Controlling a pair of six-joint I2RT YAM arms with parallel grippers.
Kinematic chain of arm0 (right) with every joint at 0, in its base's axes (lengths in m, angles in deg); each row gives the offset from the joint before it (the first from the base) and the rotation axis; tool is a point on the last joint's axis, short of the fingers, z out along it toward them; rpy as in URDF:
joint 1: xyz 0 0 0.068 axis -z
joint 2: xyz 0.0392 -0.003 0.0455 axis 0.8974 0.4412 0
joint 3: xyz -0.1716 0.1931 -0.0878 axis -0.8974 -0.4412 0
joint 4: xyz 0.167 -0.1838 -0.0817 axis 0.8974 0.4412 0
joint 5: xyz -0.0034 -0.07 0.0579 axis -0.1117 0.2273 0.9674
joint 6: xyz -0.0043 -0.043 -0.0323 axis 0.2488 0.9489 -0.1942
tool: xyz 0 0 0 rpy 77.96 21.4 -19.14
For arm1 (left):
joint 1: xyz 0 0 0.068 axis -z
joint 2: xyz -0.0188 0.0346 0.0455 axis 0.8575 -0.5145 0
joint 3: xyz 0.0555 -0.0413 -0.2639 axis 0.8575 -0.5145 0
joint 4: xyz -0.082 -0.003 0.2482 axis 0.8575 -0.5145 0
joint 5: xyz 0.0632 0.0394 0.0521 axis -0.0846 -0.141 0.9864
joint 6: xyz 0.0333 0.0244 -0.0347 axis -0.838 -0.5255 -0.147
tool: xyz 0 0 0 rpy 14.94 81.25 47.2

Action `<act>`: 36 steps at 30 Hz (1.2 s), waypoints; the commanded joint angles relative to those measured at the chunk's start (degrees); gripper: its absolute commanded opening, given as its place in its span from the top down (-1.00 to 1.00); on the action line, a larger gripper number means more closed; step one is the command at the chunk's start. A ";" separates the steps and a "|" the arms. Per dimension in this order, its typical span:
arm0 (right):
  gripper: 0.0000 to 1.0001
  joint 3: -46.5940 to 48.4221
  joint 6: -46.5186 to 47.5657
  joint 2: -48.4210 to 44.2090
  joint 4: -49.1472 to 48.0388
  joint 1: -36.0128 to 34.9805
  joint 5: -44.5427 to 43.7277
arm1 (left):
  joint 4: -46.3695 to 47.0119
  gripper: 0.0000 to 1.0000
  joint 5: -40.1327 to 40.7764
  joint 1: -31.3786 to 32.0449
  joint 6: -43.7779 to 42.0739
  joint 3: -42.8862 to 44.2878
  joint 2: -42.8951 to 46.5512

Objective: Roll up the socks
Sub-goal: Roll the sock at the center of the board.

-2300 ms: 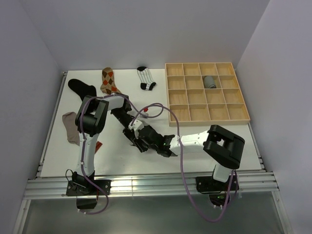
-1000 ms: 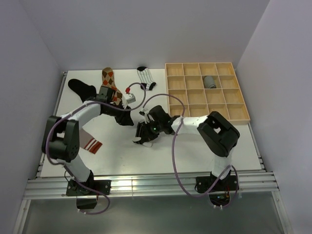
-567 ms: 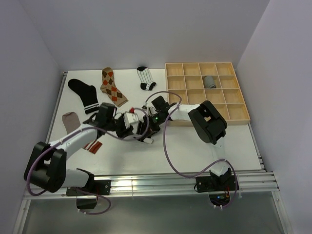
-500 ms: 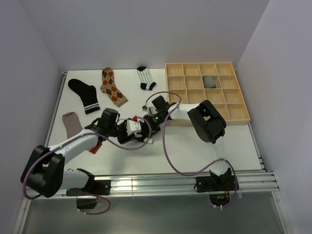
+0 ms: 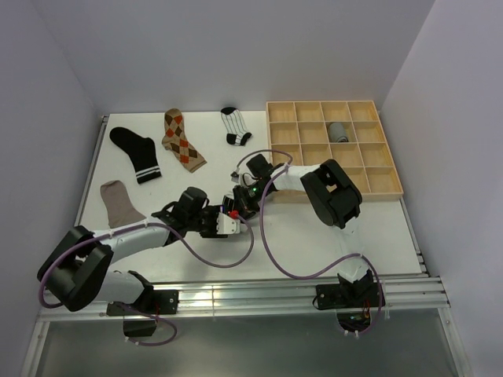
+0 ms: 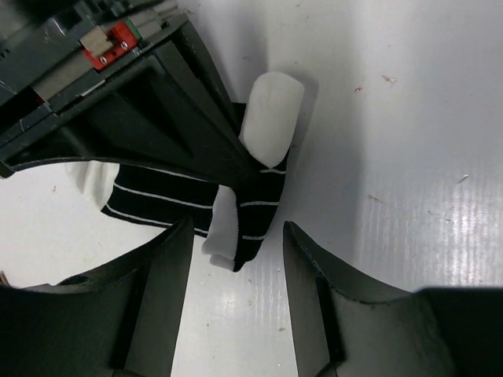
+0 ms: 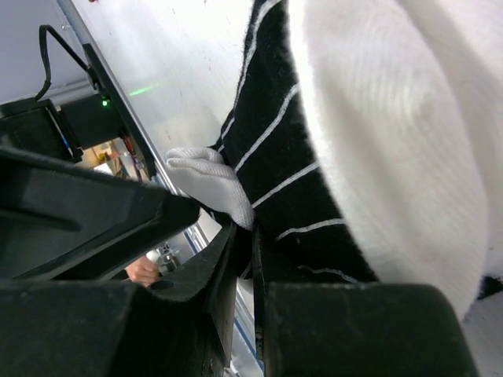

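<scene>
Currently your right jaws are pinched narrow on the striped sock (image 6: 259,212), pinning it to the table (image 6: 393,157), while your left jaws stand wide with its loose end between them, likely ready to roll.

no readable text, no legible labels or numbers

I read this as a robot lab cell: white table (image 5: 393,228), bare walls (image 5: 236,47) 9 thru 3, alu rail (image 5: 251,302) at 6 o'clock.
</scene>
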 commanded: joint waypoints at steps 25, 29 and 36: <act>0.72 -1.41 -0.58 -0.63 0.43 0.77 -2.09 | -15.46 0.82 -0.19 3.29 -5.44 11.84 -14.72; 0.41 -4.82 -1.89 -5.88 -2.73 0.69 -7.71 | -22.05 0.99 -3.88 3.20 -5.36 14.30 -15.07; -0.07 -17.66 -7.43 -20.57 -16.43 0.77 -19.13 | -33.66 0.99 -12.59 0.66 -6.05 19.22 -15.24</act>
